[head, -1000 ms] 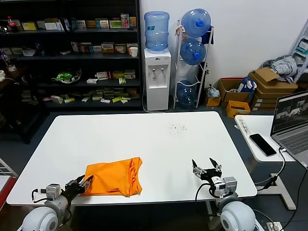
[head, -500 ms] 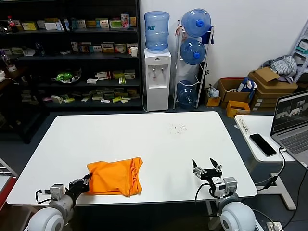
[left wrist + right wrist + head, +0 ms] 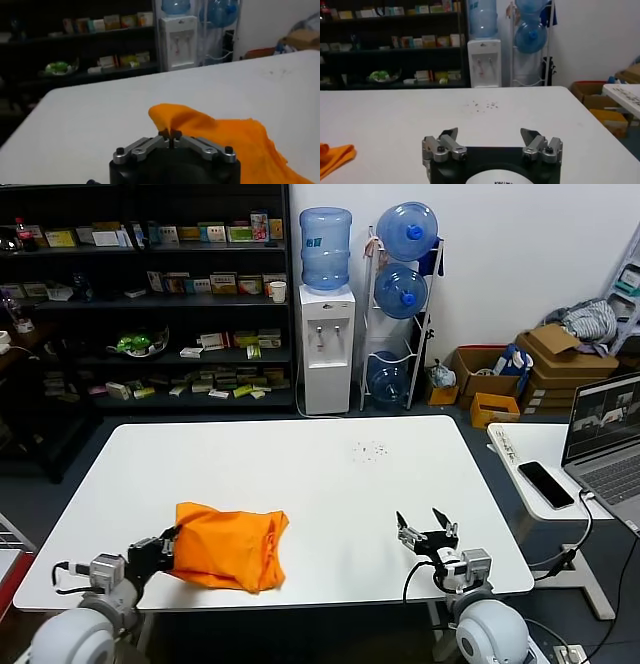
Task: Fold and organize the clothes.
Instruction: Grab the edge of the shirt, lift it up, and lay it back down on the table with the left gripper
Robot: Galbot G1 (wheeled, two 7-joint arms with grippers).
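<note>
The orange T-shirt [image 3: 227, 545] lies folded into a small bundle on the white table [image 3: 300, 474], near its front left edge, plain side up. My left gripper [image 3: 168, 546] is shut on the shirt's left corner and lifts it off the table; in the left wrist view the pinched orange cloth [image 3: 210, 130] rises in a peak from the closed fingertips of that gripper [image 3: 170, 134]. My right gripper [image 3: 426, 526] is open and empty above the table's front right part, well apart from the shirt. The right wrist view shows this gripper [image 3: 490, 135] and an orange edge [image 3: 335, 156] of the shirt far off.
A side table at right holds a phone [image 3: 546, 483] and a laptop [image 3: 606, 431]. Small dark specks [image 3: 370, 450] lie on the table's far part. Shelves [image 3: 150, 294], a water dispenser [image 3: 327, 334] and cardboard boxes [image 3: 560, 364] stand behind the table.
My left gripper has pulled back and up with the shirt's left corner, lifting that edge and bunching the shirt slightly leftward. The right gripper has barely moved.
</note>
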